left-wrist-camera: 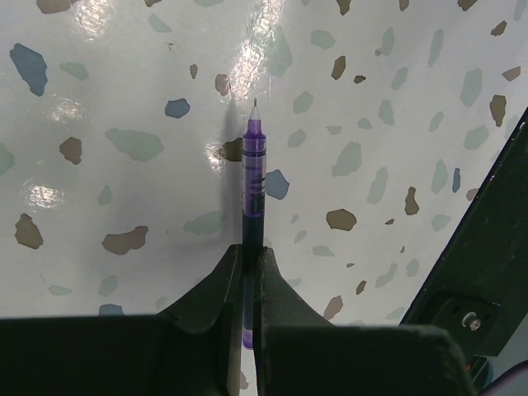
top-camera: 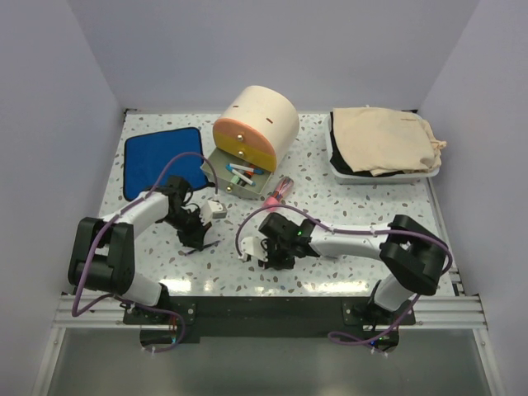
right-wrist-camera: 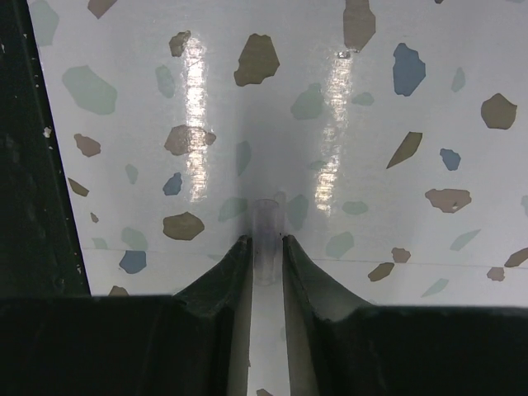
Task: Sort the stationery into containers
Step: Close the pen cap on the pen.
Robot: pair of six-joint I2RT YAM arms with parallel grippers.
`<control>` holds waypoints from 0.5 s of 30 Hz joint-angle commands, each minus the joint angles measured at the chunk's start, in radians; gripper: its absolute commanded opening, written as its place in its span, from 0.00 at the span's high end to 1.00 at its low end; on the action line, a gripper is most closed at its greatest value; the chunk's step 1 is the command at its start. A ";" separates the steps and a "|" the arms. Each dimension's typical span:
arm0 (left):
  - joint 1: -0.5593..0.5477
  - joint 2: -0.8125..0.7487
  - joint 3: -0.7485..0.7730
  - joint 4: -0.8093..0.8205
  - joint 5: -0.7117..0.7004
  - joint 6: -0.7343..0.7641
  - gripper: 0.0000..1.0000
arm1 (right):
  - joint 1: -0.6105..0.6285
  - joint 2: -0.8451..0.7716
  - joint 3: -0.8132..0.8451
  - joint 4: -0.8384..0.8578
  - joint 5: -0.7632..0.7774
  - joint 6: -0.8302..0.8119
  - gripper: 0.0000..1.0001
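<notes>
While left gripper (left-wrist-camera: 246, 262) squeezes purple pen (left-wrist-camera: 253, 165) tight, tip pointing away over speckled table (left-wrist-camera: 124, 82), right gripper (right-wrist-camera: 266, 247) pinches tiny clear piece (right-wrist-camera: 266, 219) low over table. Pink tube (top-camera: 280, 191) lies beyond, beside open grey drawer (top-camera: 235, 193) holding pens (top-camera: 242, 173), pulled out of round cabinet (top-camera: 257, 122). Blue cloth (top-camera: 161, 157) left of cabinet; white tray (top-camera: 338, 169) with beige bag (top-camera: 384, 136) far right.

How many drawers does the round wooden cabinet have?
3: the orange drawer at the top, shut; the yellow drawer below it, shut; the grey drawer at the bottom, pulled open with pens inside. None looks hidden.
</notes>
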 commanded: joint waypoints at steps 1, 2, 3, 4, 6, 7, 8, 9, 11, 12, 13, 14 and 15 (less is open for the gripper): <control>0.010 0.002 0.039 -0.021 0.047 0.032 1.00 | 0.001 0.101 0.027 -0.100 -0.028 -0.007 0.94; 0.010 0.002 0.042 -0.033 0.053 0.035 1.00 | 0.001 0.101 0.033 -0.100 -0.029 -0.004 0.97; 0.010 0.001 0.053 -0.039 0.055 0.035 1.00 | 0.002 0.084 0.032 -0.100 -0.043 -0.009 1.00; 0.010 0.001 0.059 -0.047 0.058 0.035 1.00 | 0.001 0.068 0.032 -0.094 -0.045 -0.009 1.00; 0.010 -0.001 0.083 -0.073 0.075 0.036 1.00 | 0.001 0.038 0.055 -0.107 -0.045 -0.004 1.00; 0.010 -0.001 0.092 -0.084 0.079 0.041 1.00 | -0.001 0.028 0.068 -0.115 -0.042 -0.006 1.00; 0.010 0.001 0.103 -0.108 0.090 0.043 1.00 | -0.002 0.015 0.087 -0.124 -0.040 -0.009 1.00; 0.010 0.002 0.125 -0.122 0.096 0.049 1.00 | -0.007 -0.005 0.094 -0.124 -0.038 -0.024 1.00; 0.010 0.001 0.155 -0.165 0.115 0.059 1.00 | -0.010 -0.069 0.128 -0.139 -0.037 -0.038 1.00; 0.010 -0.005 0.163 -0.182 0.128 0.069 1.00 | -0.016 -0.090 0.140 -0.150 -0.038 -0.048 1.00; 0.010 -0.007 0.168 -0.200 0.139 0.088 1.00 | -0.019 -0.133 0.154 -0.161 -0.045 -0.053 1.00; 0.010 -0.005 0.177 -0.232 0.162 0.098 1.00 | -0.021 -0.155 0.173 -0.175 -0.043 -0.056 1.00; 0.010 -0.002 0.177 -0.249 0.174 0.105 1.00 | -0.021 -0.175 0.177 -0.176 -0.037 -0.058 1.00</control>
